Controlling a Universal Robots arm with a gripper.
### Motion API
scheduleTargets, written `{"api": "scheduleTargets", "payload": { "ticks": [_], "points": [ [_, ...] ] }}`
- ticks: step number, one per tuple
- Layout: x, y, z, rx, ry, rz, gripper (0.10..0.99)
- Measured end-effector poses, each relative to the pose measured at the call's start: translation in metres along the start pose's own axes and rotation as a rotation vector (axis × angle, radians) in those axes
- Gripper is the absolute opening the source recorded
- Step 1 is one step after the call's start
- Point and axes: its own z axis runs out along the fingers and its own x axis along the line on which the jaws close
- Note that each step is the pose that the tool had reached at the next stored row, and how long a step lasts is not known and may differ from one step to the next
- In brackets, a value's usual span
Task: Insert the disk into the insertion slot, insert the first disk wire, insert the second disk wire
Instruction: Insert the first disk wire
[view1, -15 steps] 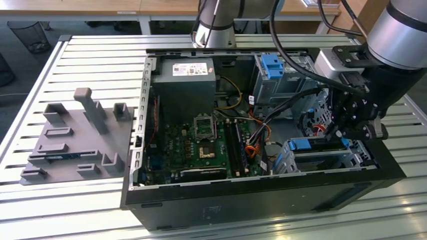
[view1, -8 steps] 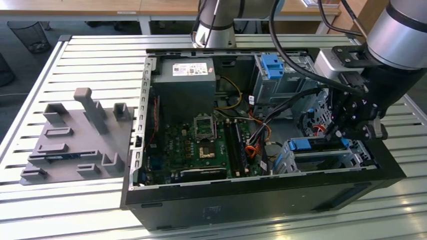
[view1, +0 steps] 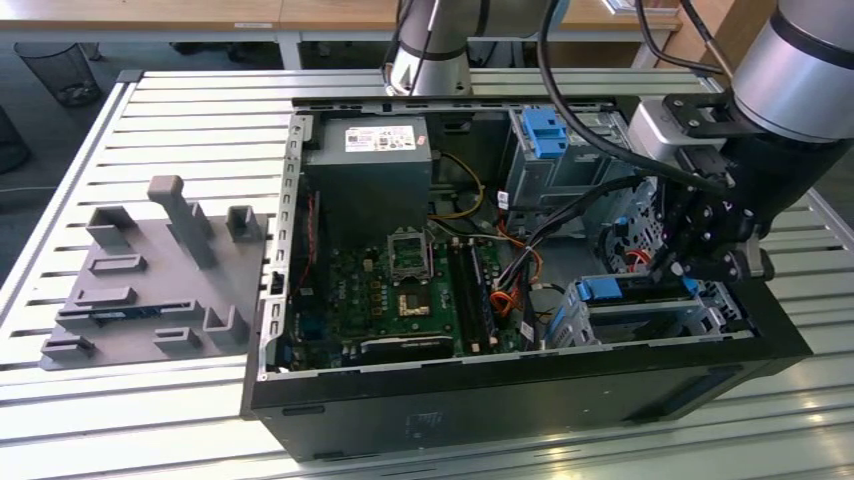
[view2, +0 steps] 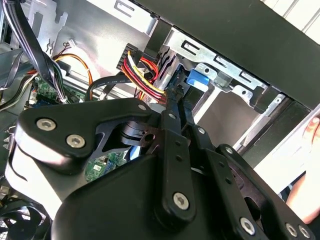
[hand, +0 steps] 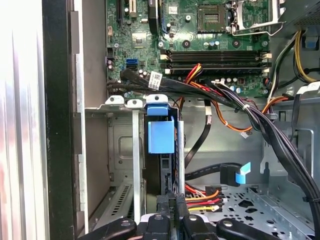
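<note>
**A:** Silver hard drive (hand: 161, 136), flat, in its bright blue plastic carrier: where is it?

**B:** On edge inside the low silver-grey sheet-metal drive cage (hand: 120, 150), at the near corner of the black computer case (view1: 534, 410), on the exterior view's right. How deeply it is seated I cannot tell.

**A:** And the claw?

**B:** The black claw (hand: 170, 201) meets it directly. Its fingers are drawn to a slim gap straddling the drive's thin edge, so I judge it pinched. The long axis runs from the claw toward the green motherboard (hand: 195, 30), towards the exterior view's left. The claw is at the end away from the blue tab.

**A:** Around it?

**B:** A bundle of black cables (hand: 260, 115) crosses between cage and motherboard. A black cable with a light-blue plug (hand: 240, 175) lies just beside the cage. The case rests on a slatted metal desk (view1: 174, 120), with a grey moulded fixture (view1: 147, 270) well apart on the exterior view's left.
</note>
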Motion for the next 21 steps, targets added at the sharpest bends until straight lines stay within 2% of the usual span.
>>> {"api": "scheduleTargets", "payload": {
  "ticks": [13,14,15,21],
  "points": [
    [0.0000,0.0001,0.0020,0.000,-0.0002,0.000,0.176],
    [0.0000,0.0001,0.0020,0.000,-0.0001,0.000,0.239],
    [0.0000,0.0001,0.0018,0.000,-0.0001,0.000,0.239],
    [0.0000,-0.0003,-0.0048,-0.001,0.0002,0.000,0.239]
  ]
}}
